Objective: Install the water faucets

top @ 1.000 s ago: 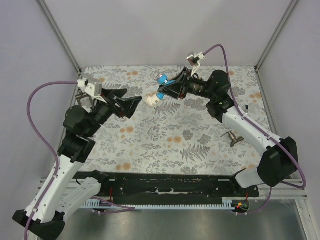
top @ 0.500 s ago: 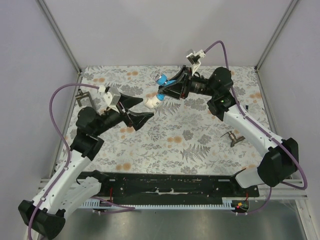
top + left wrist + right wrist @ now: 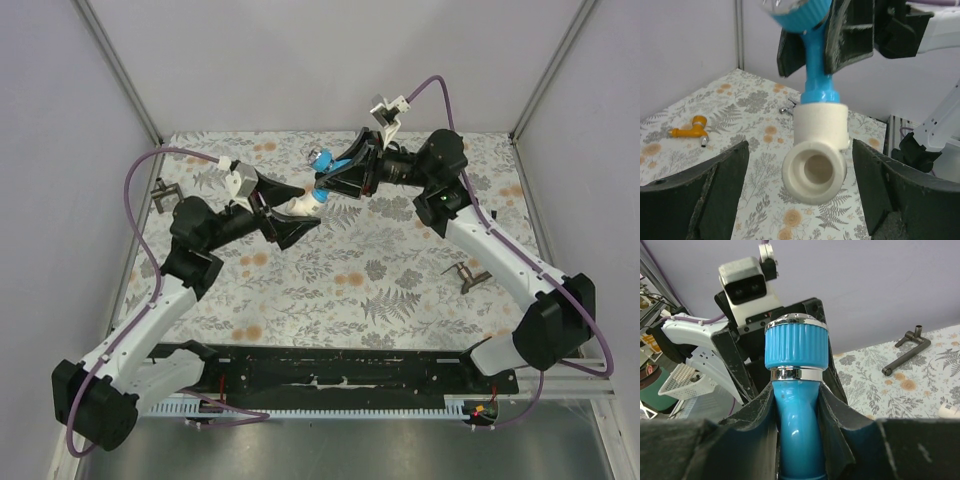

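The blue water faucet (image 3: 796,347) is held in the air over the back of the table, my right gripper (image 3: 797,395) shut on its body below the ribbed knob. A white elbow fitting (image 3: 817,150) sits on the faucet's lower end (image 3: 318,192), its open socket facing my left wrist camera. My left gripper (image 3: 799,150) is open, one jaw on each side of the fitting (image 3: 298,207) with a gap on both sides. The orange water faucet (image 3: 690,131) lies on the patterned table behind it.
A dark metal bracket piece (image 3: 163,192) lies at the table's left edge and another one (image 3: 465,275) at the right, near my right forearm. A small metal piece (image 3: 788,107) lies beyond the fitting. Frame posts stand at the back corners.
My left arm has swung right and forward, so its open jaws now straddle the white fitting. The right gripper with the blue faucet has barely shifted.
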Controlling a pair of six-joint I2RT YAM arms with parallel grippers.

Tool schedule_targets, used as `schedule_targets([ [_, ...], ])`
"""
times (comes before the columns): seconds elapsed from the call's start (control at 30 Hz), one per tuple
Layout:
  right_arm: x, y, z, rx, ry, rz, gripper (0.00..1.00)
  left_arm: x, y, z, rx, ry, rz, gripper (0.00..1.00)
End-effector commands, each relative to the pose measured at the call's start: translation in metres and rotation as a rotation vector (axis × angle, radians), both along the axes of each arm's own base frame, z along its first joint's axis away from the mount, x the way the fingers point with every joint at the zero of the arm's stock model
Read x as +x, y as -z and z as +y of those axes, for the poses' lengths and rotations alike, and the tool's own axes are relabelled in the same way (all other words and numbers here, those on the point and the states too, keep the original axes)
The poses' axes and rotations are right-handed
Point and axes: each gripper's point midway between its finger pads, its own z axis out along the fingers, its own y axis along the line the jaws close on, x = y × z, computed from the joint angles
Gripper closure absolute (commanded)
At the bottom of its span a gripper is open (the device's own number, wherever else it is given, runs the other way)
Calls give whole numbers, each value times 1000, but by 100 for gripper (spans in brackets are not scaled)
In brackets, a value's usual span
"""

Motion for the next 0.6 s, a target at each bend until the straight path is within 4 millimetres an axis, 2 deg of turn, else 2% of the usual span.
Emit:
schedule_targets([
  [0.0, -10, -26, 2, 40, -39, -83, 100, -17, -49, -6, -79, 101, -123, 12],
  [0.07, -10, -25, 3, 39, -42, -82, 100, -16, -51, -7, -88, 103, -116, 17],
  [0.13, -9, -23, 4, 36, -42, -76, 100, -10, -47, -8, -79, 89, -89, 29],
  [0.2, -7, -23, 4, 35, -32, -69, 100, -4, -39, -9, -52, 80, -65, 50],
  [0.3, -1, -19, 5, 18, 5, -36, 100, 7, -30, -6, 2, 19, -45, 94],
  [0.33, 4, -15, 4, 7, 22, -14, 100, 16, -24, -2, 33, -51, -38, 98],
  [0.47, 20, -1, 2, -32, 144, 78, 100, 28, -12, 9, 183, -298, -184, 98],
  [0.57, 29, 14, -1, -77, 241, 152, 100, 32, -16, 21, 236, -482, -271, 98],
])
